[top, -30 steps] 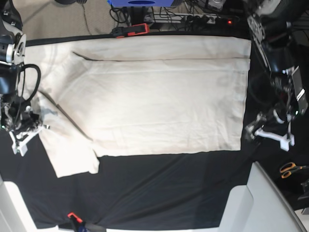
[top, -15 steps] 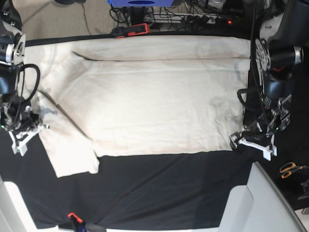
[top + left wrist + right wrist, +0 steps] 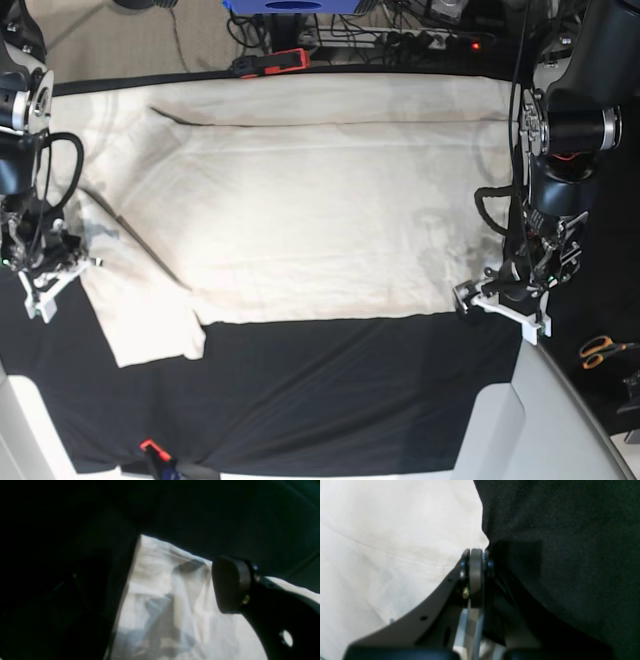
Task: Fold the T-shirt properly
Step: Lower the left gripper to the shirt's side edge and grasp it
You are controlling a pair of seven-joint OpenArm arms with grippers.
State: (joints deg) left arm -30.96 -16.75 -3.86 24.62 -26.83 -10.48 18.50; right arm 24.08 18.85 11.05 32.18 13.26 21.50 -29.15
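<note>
Jaws spread wide on our left gripper (image 3: 497, 297) over the T-shirt (image 3: 320, 200) hem corner; right gripper (image 3: 45, 275) pinches the sleeve edge. We see the T-shirt flat across the black table cloth (image 3: 330, 400), far edge folded in, near sleeve pending.

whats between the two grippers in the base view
The T-shirt fills the stretch: its cream body lies flat across the black table cloth, from the right gripper at the sleeve end to the left gripper at the hem corner.
</note>
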